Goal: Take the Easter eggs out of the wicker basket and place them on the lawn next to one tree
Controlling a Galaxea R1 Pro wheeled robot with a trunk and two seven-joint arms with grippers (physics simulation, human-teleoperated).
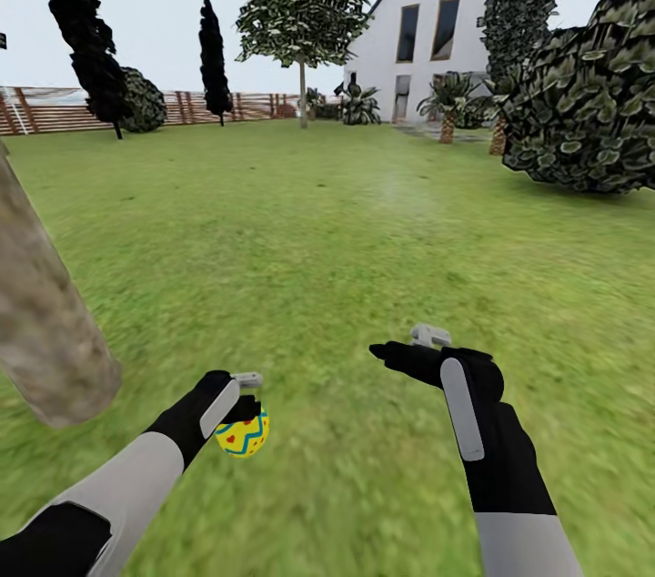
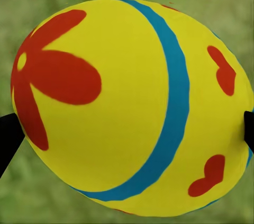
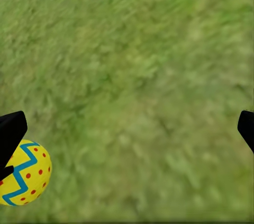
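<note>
My left gripper point(image 1: 244, 413) is shut on a yellow Easter egg point(image 1: 242, 436) and holds it just above the lawn point(image 1: 327, 249). Close up in the left wrist view, this egg point(image 2: 127, 107) shows a blue band, a red flower and red hearts, with a black fingertip point(image 2: 8, 139) at each side. The thick grey-brown tree trunk point(image 1: 45, 331) rises close by on the left of that hand. My right gripper point(image 1: 405, 345) is open over bare grass. The same egg point(image 3: 24, 173), with blue zigzags and red dots, shows beside one right finger point(image 3: 10, 131) in the right wrist view. The wicker basket is out of view.
The lawn stretches ahead to a white gabled house point(image 1: 428, 31) and a brown slat fence point(image 1: 182, 108). A thin-trunked leafy tree point(image 1: 302, 13) and dark cypress-like trees point(image 1: 86, 31) stand far back. A large bush point(image 1: 591, 104) stands at the right.
</note>
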